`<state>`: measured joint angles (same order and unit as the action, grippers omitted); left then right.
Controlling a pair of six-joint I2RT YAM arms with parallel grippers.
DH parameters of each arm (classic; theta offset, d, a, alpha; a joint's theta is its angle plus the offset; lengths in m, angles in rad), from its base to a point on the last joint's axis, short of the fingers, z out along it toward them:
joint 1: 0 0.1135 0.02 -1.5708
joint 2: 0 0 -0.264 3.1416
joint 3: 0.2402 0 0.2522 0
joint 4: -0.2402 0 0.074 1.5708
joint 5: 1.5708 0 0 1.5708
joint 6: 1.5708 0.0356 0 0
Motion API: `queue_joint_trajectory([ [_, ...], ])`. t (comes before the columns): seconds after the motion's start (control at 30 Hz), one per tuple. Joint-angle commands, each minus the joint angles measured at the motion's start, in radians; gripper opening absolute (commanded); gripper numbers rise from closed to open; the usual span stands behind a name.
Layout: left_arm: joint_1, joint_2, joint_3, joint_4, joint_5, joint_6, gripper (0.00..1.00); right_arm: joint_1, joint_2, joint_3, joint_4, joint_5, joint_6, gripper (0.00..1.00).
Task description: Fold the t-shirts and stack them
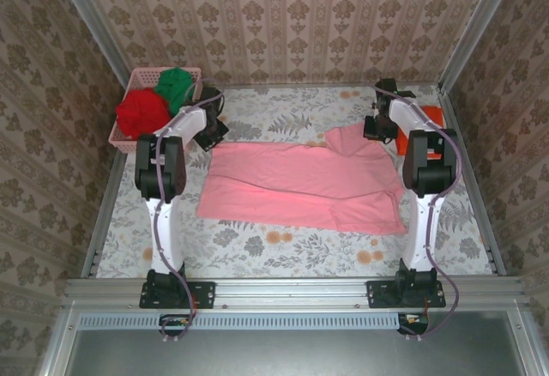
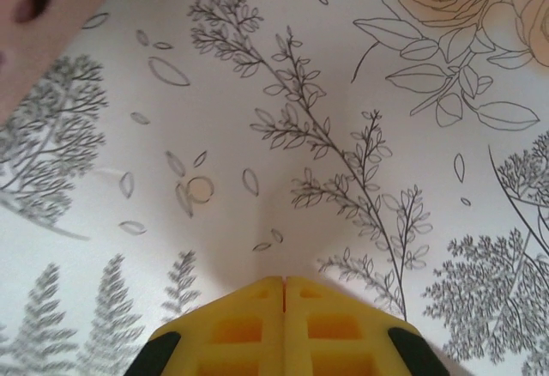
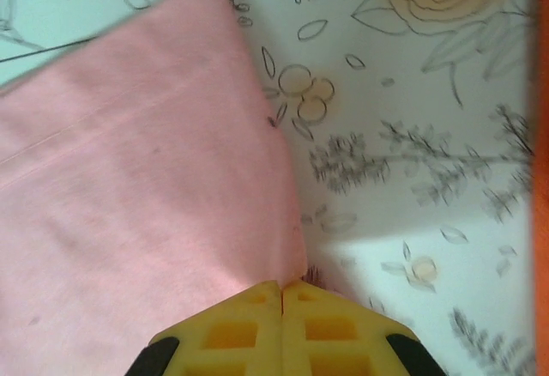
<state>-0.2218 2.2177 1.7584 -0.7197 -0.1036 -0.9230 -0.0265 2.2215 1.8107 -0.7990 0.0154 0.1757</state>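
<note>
The light pink t-shirt (image 1: pixel 300 183) lies spread flat, its long axis running from my left arm's side to my right arm's side. My right gripper (image 3: pixel 282 283) sits at the shirt's far right corner with its pads pressed together. The hem runs up to the tips, but I cannot tell whether any cloth is nipped. My left gripper (image 2: pixel 284 282), also closed, holds the shirt's far left corner. Both are at the cloth, so I judge the fold is made with both together.

This is a mock-home test booth (wallpapered panels (image 1: pixel 283 15), aluminium frame (image 1: pixel 292 290)).
</note>
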Motion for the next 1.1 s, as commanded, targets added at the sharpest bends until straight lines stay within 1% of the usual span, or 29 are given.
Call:
queue_joint_trajectory([
  [0.0, 0.007, -0.099, -0.021, -0.004, 0.006, 0.023, 0.0, -0.003, -0.156, -0.074, 0.039, 0.006, 0.031, 0.0],
  [0.1, 0.007, -0.137, -0.04, -0.01, 0.01, 0.04, 0.0, -0.003, -0.253, -0.168, 0.069, 0.018, 0.037, 0.0],
  [0.23, 0.004, -0.204, -0.115, 0.01, 0.016, 0.05, 0.0, -0.003, -0.386, -0.296, 0.092, 0.026, 0.039, 0.0],
  [0.43, -0.001, -0.301, -0.186, 0.01, 0.043, 0.081, 0.0, -0.003, -0.591, -0.457, 0.088, 0.026, 0.039, 0.0],
  [0.57, -0.001, -0.36, -0.229, -0.01, 0.055, 0.1, 0.0, -0.003, -0.707, -0.534, 0.065, 0.008, 0.044, 0.0],
  [0.73, -0.002, -0.439, -0.312, -0.004, 0.086, 0.107, 0.0, -0.003, -0.856, -0.622, 0.021, 0.02, 0.054, 0.0],
  [0.93, -0.002, -0.515, -0.384, -0.044, 0.092, 0.132, 0.0, -0.003, -0.976, -0.685, -0.065, 0.054, 0.076, 0.0],
  [1.07, -0.003, -0.591, -0.474, -0.052, 0.086, 0.123, 0.0, -0.001, -1.054, -0.75, -0.11, 0.049, 0.097, 0.0],
])
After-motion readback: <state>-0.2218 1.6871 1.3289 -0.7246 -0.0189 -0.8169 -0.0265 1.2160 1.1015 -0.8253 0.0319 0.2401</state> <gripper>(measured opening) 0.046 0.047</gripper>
